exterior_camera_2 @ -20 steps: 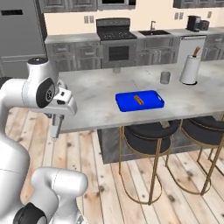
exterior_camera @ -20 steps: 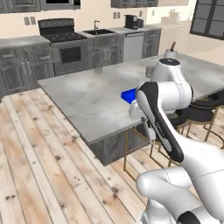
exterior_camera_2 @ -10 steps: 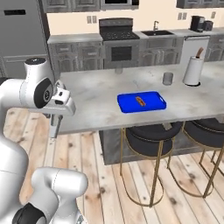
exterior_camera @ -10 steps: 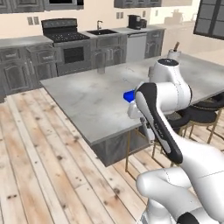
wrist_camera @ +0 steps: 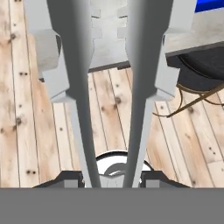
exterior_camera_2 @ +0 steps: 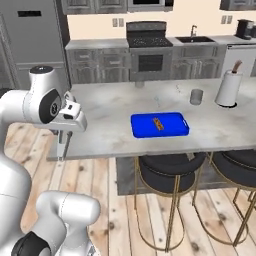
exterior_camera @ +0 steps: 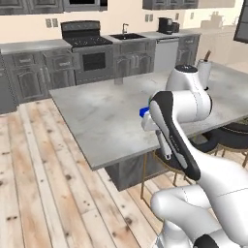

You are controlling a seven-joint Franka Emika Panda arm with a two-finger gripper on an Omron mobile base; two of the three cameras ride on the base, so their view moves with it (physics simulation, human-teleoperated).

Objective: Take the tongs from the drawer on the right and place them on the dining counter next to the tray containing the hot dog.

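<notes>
1. The white robot arm with dark joints bends at its elbow beside the near edge of the island, and its two-finger gripper [exterior_camera_2: 62,150] points straight down towards the floor.
2. The gripper is closed on the slim silvery-grey metal tongs [wrist_camera: 109,87] – they hang below the hand, their two thin arms running side by side.
3. In the hand view the tongs' arms reach past the counter's edge, over the floor.
4. The large dining counter with a pale grey-white marbled stone top [exterior_camera_2: 105,130] carries a bright blue flat tray with rounded corners [exterior_camera_2: 160,124] – well apart from the tongs.
5. Round black stools with gold legs [exterior_camera_2: 170,172] stand beneath the counter on a pale wooden plank floor [exterior_camera: 43,193].
</notes>
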